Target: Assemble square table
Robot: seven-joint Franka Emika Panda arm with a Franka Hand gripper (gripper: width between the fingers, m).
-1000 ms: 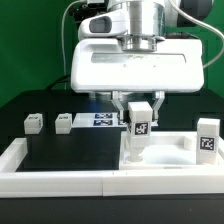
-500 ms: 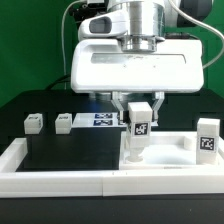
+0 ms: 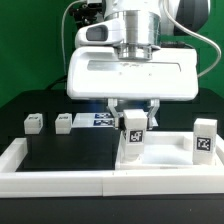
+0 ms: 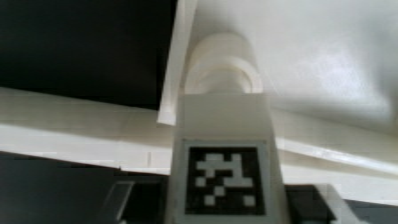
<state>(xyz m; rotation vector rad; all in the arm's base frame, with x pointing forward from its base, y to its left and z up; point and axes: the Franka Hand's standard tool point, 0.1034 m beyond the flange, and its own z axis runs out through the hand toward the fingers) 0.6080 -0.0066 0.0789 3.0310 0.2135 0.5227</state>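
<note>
Hand (image 3: 133, 108): we see it pinching the upper part of one white leg, a finger on either side. This held leg (image 3: 133, 137) is upright with its tag facing the exterior camera.

In the wrist view the held leg (image 4: 222, 150) runs away from the camera between two dark fingers (image 4: 143, 205). Its rounded far end lies over the white table top (image 4: 329, 60). We cannot tell whether that end touches the table top or sits just above it.

The table top (image 3: 170, 150) lies flat on the black bench (image 3: 60, 145), in the near corner at the exterior view's right. It sits just inside the low white border wall (image 3: 60, 172) that runs along the bench's near edge.

Surroundings:
- A second leg (image 3: 205, 140) stands upright at the table top's edge, toward the exterior view's right and well apart from the held leg.
- Two small legs rest on the bench toward the exterior view's left, one nearer the left edge (image 3: 32, 122) and one beside it (image 3: 63, 121).
- The marker board (image 3: 100, 120) lies flat between those two and the held leg.

In the way:
- The arm's broad white body (image 3: 130, 70) hides the back of the bench.
- The held leg covers one end of the marker board and part of the table top.

Markings: black-and-white square tags on the held leg, the second leg and the marker board. The patterns are too coarse for us to read as writing.
</note>
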